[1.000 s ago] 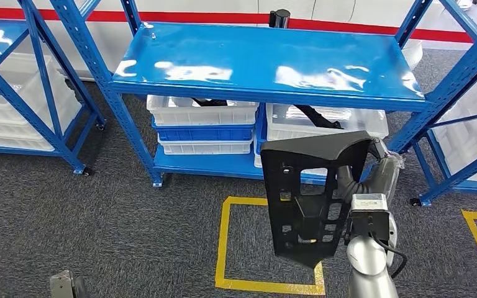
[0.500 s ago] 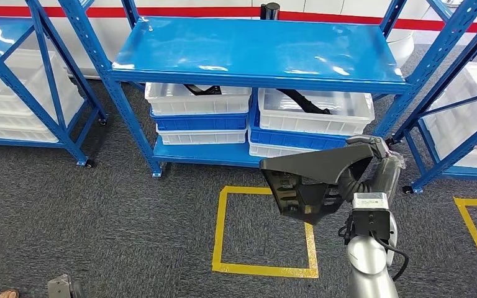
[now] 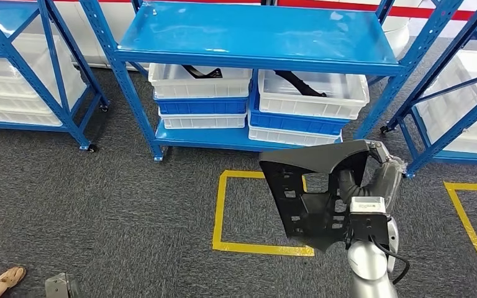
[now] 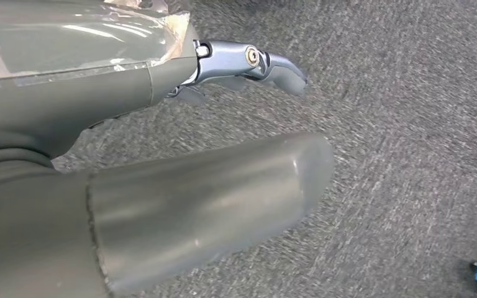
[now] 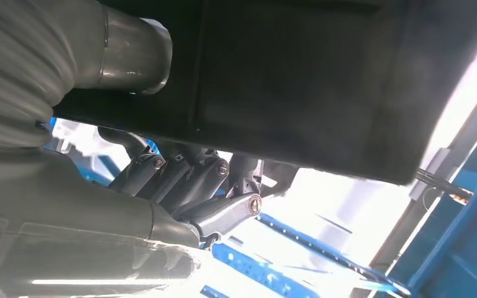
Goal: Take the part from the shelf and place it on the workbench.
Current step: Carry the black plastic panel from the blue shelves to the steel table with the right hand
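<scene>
One black part (image 3: pixel 313 189) is already off the shelf (image 3: pixel 254 34), gripped by the right hand (image 3: pixel 372 180) at its right edge near the top and hanging in the air over the yellow floor square (image 3: pixel 220 214). Right-hand fingers (image 5: pixel 220 214) are curled in under the part's edge with the thumb (image 5: pixel 124 53) pressed on its flat face, as the right wrist view shows; grip looks closed tight. Part looks like moulded plastic: stiff, ribbed, full of cut-outs, probably light for its size, but broad and flat, so it will likely swing or twist about a one-sided hold. Smooth face could slip; the ribs and the edges of the openings look like the better places to take hold, and a second hand on the lower half would steady it. Not fragile by the look, though corners could knock on the blue uprights. Left hand (image 4: pixel 161 186) hangs over the carpet holding nothing, thumb and a finger (image 4: pixel 248 62) apart, open. Floor is grey carpet (image 3: pixel 99 205) with yellow tape marks. Blue racks stand ahead and to both sides, with white bins (image 3: pixel 313 96) and blue bins (image 3: pixel 202 105) stacked on the lower level, some holding more dark parts. A person's foot in a sandal (image 3: pixel 3 280) shows at lower left. Desk not visible, so carry distance cannot be judged; aisle between racks looks tight for turning.
</scene>
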Tool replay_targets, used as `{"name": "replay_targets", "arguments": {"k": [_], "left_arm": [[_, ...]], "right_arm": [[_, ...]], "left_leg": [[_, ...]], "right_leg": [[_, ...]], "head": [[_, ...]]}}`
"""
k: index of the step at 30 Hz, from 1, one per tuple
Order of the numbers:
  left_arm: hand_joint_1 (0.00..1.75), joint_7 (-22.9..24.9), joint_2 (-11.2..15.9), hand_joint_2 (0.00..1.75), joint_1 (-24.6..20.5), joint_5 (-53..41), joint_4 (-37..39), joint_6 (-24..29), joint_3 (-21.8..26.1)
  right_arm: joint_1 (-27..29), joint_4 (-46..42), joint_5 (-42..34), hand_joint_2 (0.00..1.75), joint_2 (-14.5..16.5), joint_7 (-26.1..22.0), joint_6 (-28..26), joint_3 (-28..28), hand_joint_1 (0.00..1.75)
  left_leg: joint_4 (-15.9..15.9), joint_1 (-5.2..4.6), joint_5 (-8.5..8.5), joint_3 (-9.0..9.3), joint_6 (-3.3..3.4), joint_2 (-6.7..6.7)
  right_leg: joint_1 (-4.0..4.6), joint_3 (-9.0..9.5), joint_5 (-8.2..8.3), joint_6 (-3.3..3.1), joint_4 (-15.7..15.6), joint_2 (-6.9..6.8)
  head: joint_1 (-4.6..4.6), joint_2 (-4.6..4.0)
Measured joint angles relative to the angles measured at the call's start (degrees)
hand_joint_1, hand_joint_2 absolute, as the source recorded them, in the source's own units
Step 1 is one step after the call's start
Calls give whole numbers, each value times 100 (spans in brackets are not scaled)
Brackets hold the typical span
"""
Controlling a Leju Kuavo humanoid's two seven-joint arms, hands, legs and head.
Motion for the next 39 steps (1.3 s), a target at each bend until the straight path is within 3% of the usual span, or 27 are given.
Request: {"name": "replay_targets", "arguments": {"k": [1,2,4,5,7,8,9,11,13,15,16,19,21,23,24,25,26,28,29,30,32,34,36,38,39], "left_arm": [[0,-20,1,0,-1,1,-3,-5,1],[0,-40,-2,0,1,1,-4,-5,2],[0,-73,-3,0,11,16,-4,12,4],[0,-95,-4,0,21,40,-3,31,8],[0,-144,0,0,36,104,-3,61,30],[0,-167,9,0,42,138,-3,70,52],[0,-183,21,0,48,166,-3,72,79],[0,-206,53,0,71,209,-3,69,139],[0,-227,82,0,92,232,-4,60,190],[0,-255,113,0,99,246,-13,39,227],[0,-271,126,0,103,255,-17,28,243],[0,-297,144,0,124,282,-22,10,295],[0,-298,146,0,127,290,-23,7,322],[0,-300,143,0,129,294,-24,5,333],[0,-300,138,0,133,296,-23,5,337],[0,-300,133,0,136,296,-23,5,338],[0,-300,130,0,138,296,-23,5,338],[0,-300,129,0,139,296,-23,5,339],[0,-300,137,0,139,298,-25,5,340],[0,-302,143,0,142,305,-26,5,341],[0,-317,155,0,162,327,-28,5,360],[0,-347,155,0,192,368,-26,5,404],[0,-379,162,0,212,419,-25,5,456],[0,-397,170,0,223,471,-25,5,515],[0,-400,172,0,230,504,-25,4,548]], "right_arm": [[-1,-10,-6,175,-3,4,18,-2,175],[-4,-8,-23,175,-9,0,45,-4,175],[-45,24,-78,175,-31,-21,97,-12,175],[-94,49,-98,175,-50,-36,114,-19,175],[-263,108,-112,175,-117,-54,118,-39,175],[-381,146,-110,175,-170,-57,119,-54,175],[-515,192,-103,175,-230,-49,128,-71,175],[-815,295,-63,175,-362,6,176,-109,175],[-1126,382,5,175,-486,101,236,-129,175],[-1453,479,62,175,-586,198,297,-128,175],[-1619,544,79,175,-633,241,329,-125,175],[-1990,742,96,175,-752,318,388,-111,175],[-2139,854,91,175,-824,329,391,-103,175],[-2227,951,86,175,-874,332,386,-96,175],[-2242,990,83,175,-893,332,383,-93,175],[-2244,1022,82,175,-906,332,380,-92,175],[-2247,1050,80,175,-917,331,378,-90,175],[-2268,1092,79,175,-935,329,375,-86,175],[-2289,1109,79,175,-939,328,375,-81,175],[-2314,1128,80,175,-942,328,375,-69,175],[-2401,1199,80,175,-938,330,379,-19,175],[-2552,1348,80,175,-916,330,372,70,175],[-2750,1542,73,175,-867,319,337,171,175],[-2949,1747,41,175,-796,280,304,271,175],[-3039,1867,18,175,-751,245,292,321,175]], "left_leg": [[-2,-9,60,-21,-26,0],[-11,-11,120,-30,-50,-1],[16,8,98,-74,-104,-10],[136,20,-75,-120,-135,-16],[702,37,-662,-271,-182,-31],[1097,41,-923,-354,-194,-37],[1443,41,-1066,-408,-196,-42],[1669,33,-990,-294,-153,-47],[1117,-8,-751,185,-25,-62],[357,-64,-739,695,122,-66],[125,-95,-771,820,172,-71],[-113,-134,-621,830,231,-60],[-230,-99,-448,765,257,-34],[-246,-74,-315,621,250,-27],[-242,-61,-254,537,226,-26],[-233,-41,-193,453,200,-26],[-217,-13,-135,362,165,-24],[-132,58,-40,165,76,-18],[-71,78,-3,64,27,-19],[-14,83,36,-19,-23,-21],[47,65,127,-115,-94,-29],[66,69,181,-174,-141,-26],[324,86,-149,-290,-186,-22],[1021,94,-772,-464,-216,-32],[1412,94,-983,-532,-218,-39]], "right_leg": [[14,129,-77,-46,-235,10],[32,144,-90,-94,-306,17],[5,49,-6,-197,-265,13],[-7,4,52,-270,-261,8],[4,-109,186,-376,-254,1],[23,-189,254,-402,-246,1],[46,-277,318,-412,-233,2],[95,-459,430,-418,-194,7],[131,-610,520,-417,-154,13],[152,-708,608,-369,-137,7],[139,-741,656,-325,-139,-2],[98,-829,730,-206,-139,-15],[90,-974,477,-218,132,-6],[43,-1196,41,-225,809,2],[15,-1278,-107,-191,1165,3],[-16,-1297,-147,-124,1394,2],[-50,-1228,-79,-28,1441,2],[-135,-799,184,186,926,-1],[-148,-520,214,253,526,1],[-148,-309,184,253,199,7],[-108,-177,63,164,-59,24],[-124,-307,115,35,-8,24],[-138,-451,228,-134,26,15],[-107,-598,363,-263,32,10],[-81,-680,430,-294,32,10]], "head": [[-3,0],[-10,0],[-20,0],[-23,0],[-27,0],[-26,0],[-27,0],[-26,0],[-27,0],[-24,0],[-19,0],[-23,0],[-9,0],[3,0],[2,0],[2,0],[2,0],[2,0],[8,0],[10,0],[17,0],[9,0],[-7,0],[-18,0],[-20,0]]}}
